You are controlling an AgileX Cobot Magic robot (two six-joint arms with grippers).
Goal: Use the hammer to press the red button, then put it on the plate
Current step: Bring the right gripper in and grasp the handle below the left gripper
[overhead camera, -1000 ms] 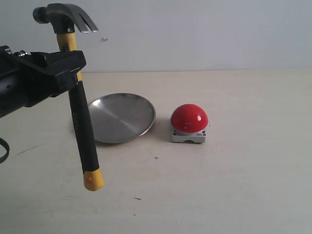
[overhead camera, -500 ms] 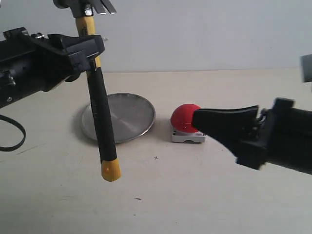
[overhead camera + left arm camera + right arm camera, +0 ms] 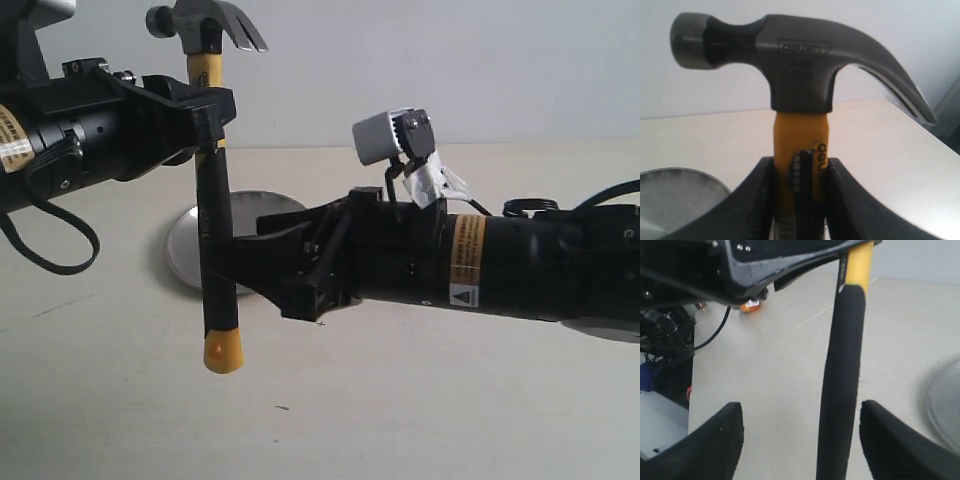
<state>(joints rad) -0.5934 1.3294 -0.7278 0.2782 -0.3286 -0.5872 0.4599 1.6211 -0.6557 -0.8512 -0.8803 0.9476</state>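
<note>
Between the left jaws, pinched tight on its yellow neck just under the steel head, the hammer hung upright. Its head was high and its yellow butt end pointed down, clear of the counter. A hold that high on the neck left the whole black handle bare, which looked deliberate, since a second grasp could fit below.

The right jaws stood spread wide, one on each side of that black handle about midway down. A gap showed on both sides, so they were around the handle but not yet gripping it.

Judged from this, a handover from the left arm to the right arm was being set up. The right arm lay across the middle of the scene, from the right edge to the hammer on the left.

Beyond the handle, on the far side, a sliver of the plate showed on the counter. The red button was hidden in every view, most likely behind the right arm.
</note>
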